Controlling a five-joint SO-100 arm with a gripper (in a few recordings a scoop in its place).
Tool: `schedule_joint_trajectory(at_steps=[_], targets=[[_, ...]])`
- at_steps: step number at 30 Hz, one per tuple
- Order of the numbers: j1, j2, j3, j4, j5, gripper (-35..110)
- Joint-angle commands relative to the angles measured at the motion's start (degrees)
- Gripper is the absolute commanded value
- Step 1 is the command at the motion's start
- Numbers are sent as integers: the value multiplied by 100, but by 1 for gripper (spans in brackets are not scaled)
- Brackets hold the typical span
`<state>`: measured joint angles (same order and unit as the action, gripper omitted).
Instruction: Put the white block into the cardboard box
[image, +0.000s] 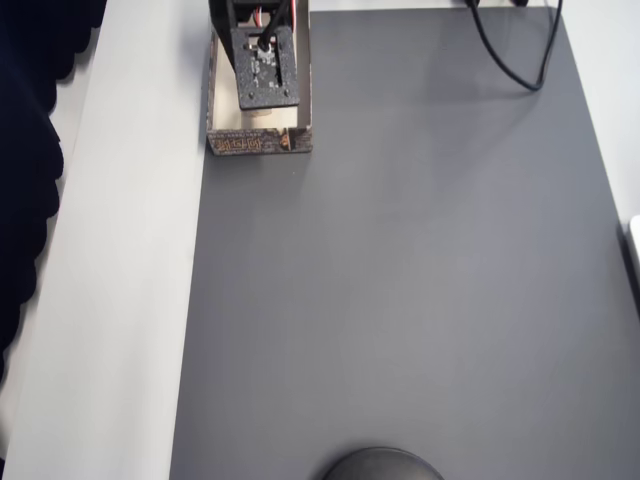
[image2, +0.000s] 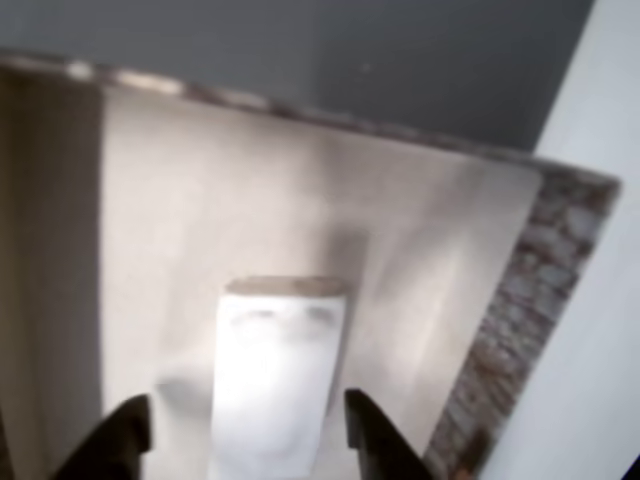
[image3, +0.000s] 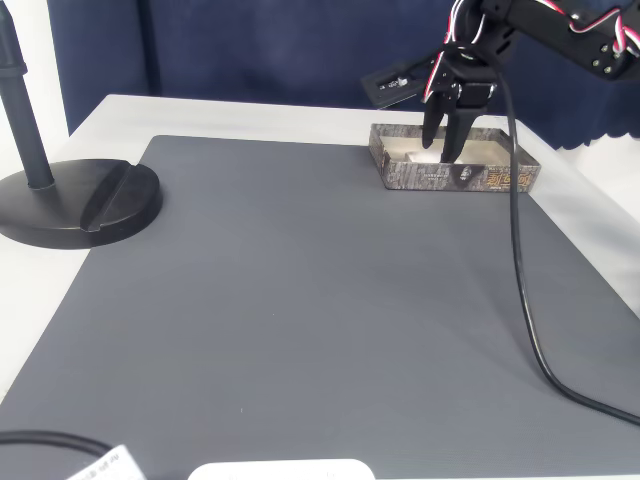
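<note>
Grey matting (image3: 300, 300) covers a white table (image3: 250, 115), backed by a dark blue curtain (image3: 250, 50). At the left of the fixed view a black round stand base (image3: 75, 200) is seen, presumably carrying the overhead camera; at the right, near the far edge of the mat, the cardboard box (image3: 455, 178) is set, its mottled outer wall facing the viewer. The gripper (image3: 441, 143) is lowered into the box from above, its black cable (image3: 530, 330) trailing over the mat. In the overhead view the box (image: 258, 143) lies at the top left, largely covered by the arm. In the wrist view the white block (image2: 275, 375) is seen resting on the cream floor of the box (image2: 545, 300), between the two dark fingertips of the gripper (image2: 250, 435). A gap is visible on each side of the block, so the jaws are judged parted and the block released rather than held. The block's long axis runs along the camera's line of sight, its far short end pointing toward the far wall, roughly parallel to the patterned right-hand wall. Placement is judged complete, with only withdrawal remaining.
</note>
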<state>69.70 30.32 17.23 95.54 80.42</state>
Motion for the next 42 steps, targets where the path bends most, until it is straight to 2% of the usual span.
schedule_joint_trajectory(at_steps=[1,13,24,28,31,35,42], targets=[[-79,237,-413,-70,-70,31],[-70,1204,-167,18,-185,31],[-554,3208,1916,79,-1169,17],[-896,4087,3243,79,-2101,-2],[-1187,4693,3885,26,-2522,-2],[-1608,5528,4878,0,-3568,-2],[-3094,7014,6979,-360,-5555,-2]])
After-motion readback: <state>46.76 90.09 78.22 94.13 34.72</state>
